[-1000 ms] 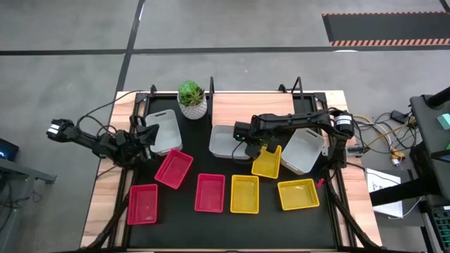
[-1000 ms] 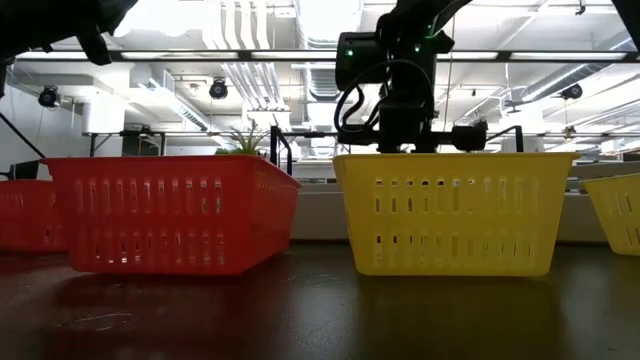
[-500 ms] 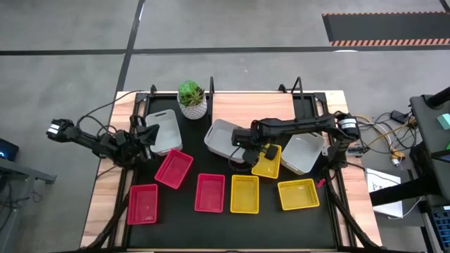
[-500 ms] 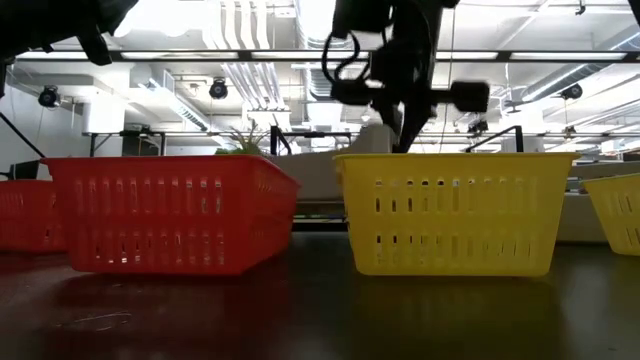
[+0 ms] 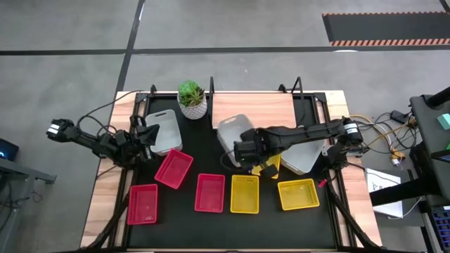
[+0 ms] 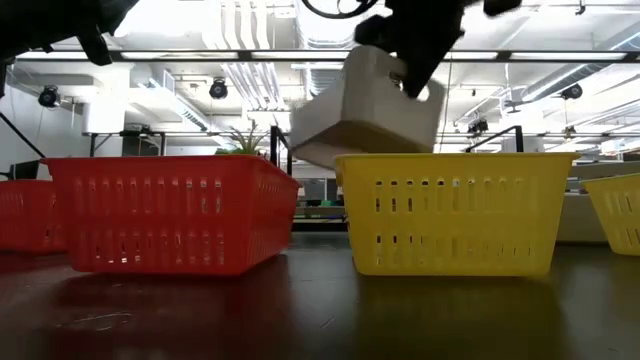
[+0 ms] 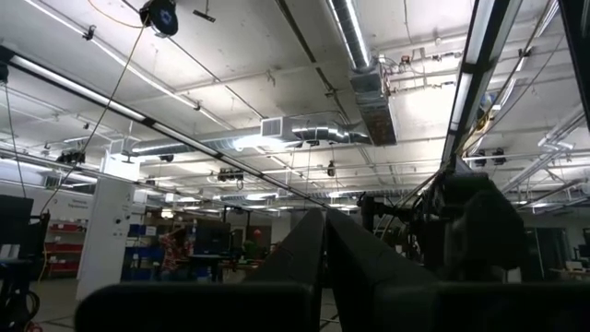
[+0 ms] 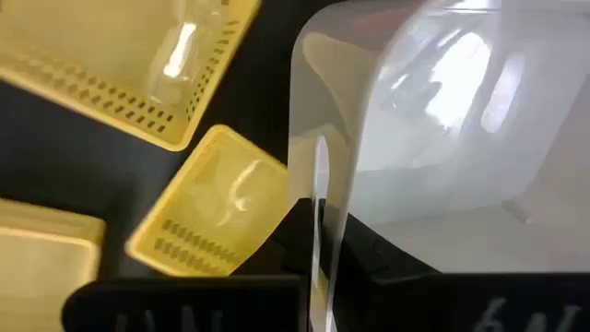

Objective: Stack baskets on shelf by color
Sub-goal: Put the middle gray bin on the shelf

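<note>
My right gripper (image 5: 247, 149) is over the middle of the black mat, shut on a translucent white basket (image 5: 235, 132) that the low view shows raised and tilted (image 6: 365, 100). My left gripper (image 5: 146, 135) waits shut at the table's left, beside a second white basket (image 5: 163, 132) on the mat. A third white basket (image 5: 304, 151) sits at the right. Three red baskets (image 5: 174, 169) (image 5: 209, 192) (image 5: 143, 204) and three yellow baskets (image 5: 267, 163) (image 5: 245, 194) (image 5: 298, 194) rest on the mat. The wooden shelf (image 5: 253, 109) lies at the far side. My right gripper holds the white basket by one side wall (image 8: 318, 184), near a corner. The wall is pinched with one finger inside the basket and one outside. The fingers come from above. The basket is lifted clear of the mat and hangs tilted below the gripper.
A white pot with a green plant (image 5: 191, 98) stands at the far side, left of the shelf. Black metal uprights (image 5: 298, 88) rise at the shelf's ends. One yellow basket lies partly under my right arm. Cables hang off the table's right side.
My right gripper has gone up and a little toward the near edge, taking the white basket with it. The basket sat flat on the mat a second ago; then one side rose, and now it hangs tilted, clear of the mat.
</note>
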You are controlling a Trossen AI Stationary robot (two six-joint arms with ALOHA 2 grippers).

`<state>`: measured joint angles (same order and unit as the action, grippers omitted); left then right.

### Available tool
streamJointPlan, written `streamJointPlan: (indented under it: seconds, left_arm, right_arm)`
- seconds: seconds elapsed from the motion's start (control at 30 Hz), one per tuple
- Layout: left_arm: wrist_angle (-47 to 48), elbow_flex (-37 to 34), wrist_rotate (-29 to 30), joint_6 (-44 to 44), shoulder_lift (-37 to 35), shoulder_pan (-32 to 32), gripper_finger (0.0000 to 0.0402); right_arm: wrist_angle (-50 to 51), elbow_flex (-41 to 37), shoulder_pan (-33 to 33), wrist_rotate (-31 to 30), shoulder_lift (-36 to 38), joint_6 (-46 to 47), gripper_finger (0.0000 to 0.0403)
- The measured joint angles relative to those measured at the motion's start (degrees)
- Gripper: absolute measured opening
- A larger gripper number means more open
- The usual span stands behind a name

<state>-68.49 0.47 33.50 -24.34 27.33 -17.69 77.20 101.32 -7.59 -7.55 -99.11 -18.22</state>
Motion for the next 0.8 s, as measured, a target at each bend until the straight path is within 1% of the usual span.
streamJointPlan:
  seconds: [0.07, 0.13, 0.27, 0.47, 0.63, 0.7, 0.8]
  left_arm:
    - [0.0, 0.0, 0.0, 0.0, 0.0, 0.0, 0.0]
    - [0.0, 0.0, 0.0, 0.0, 0.0, 0.0, 0.0]
    - [0.0, 0.0, 0.0, -0.5, -0.2, 0.0, 0.0]
    - [0.0, 0.0, 0.0, -3.2, -0.5, 0.0, 0.0]
    - [0.0, 0.0, 0.0, -3.7, -1.3, 0.0, 0.0]
    - [-0.1, 0.0, 0.0, -4.6, -1.5, 0.0, 0.0]
    - [0.0, 0.0, 0.0, -4.8, -1.6, 0.0, 0.0]
  right_arm:
    - [2.6, 1.8, 0.7, -0.7, 0.0, 5.5, 0.0008]
    - [5.0, 3.1, 1.7, -3.1, 0.0, 10.7, 0.0008]
    - [7.4, 3.7, 4.8, -8.9, 0.1, 14.7, 0.0008]
    - [7.6, 3.5, 12.5, -8.8, -0.2, 14.0, 0.0008]
    - [4.8, 3.4, 18.6, -8.8, -0.2, 8.6, 0.0008]
    - [2.7, 3.4, 20.9, -7.6, -0.2, 6.0, 0.0008]
    - [-2.1, 3.2, 24.0, -3.7, -0.4, 2.8, 0.0008]
